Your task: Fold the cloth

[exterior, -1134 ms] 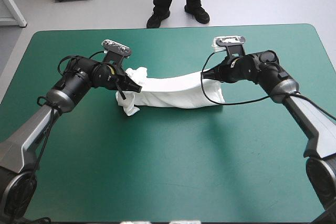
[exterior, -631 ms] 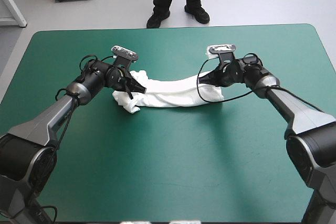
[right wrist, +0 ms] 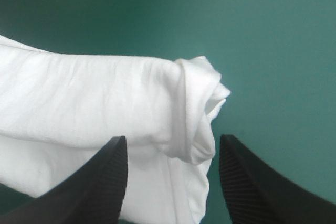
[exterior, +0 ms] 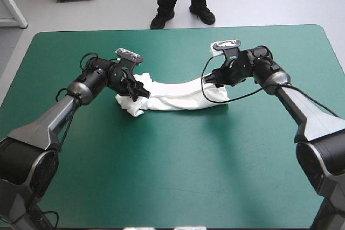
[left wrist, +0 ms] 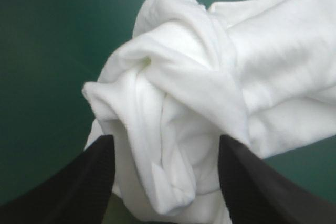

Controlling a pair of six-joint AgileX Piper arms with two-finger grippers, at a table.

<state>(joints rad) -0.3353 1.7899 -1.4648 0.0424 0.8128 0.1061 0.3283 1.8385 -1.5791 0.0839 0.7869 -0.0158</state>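
The white T-shirt lies on the table as a long, twisted roll running left to right, with a crumpled knot at its left end. My left gripper is at that knot, and in the left wrist view the black fingers stand apart with the bunched T-shirt between them. My right gripper is at the roll's right end. There the gripper is open, and the T-shirt's rolled tip rests just ahead of the gap.
The teal-green cover spreads wide in front of the shirt and to both sides. The table's far edge runs a short way behind both grippers.
Both grippers were shut on the shirt's ends just before and now stand open. The roll has sagged onto the table. Earlier the arms drew slightly inward.
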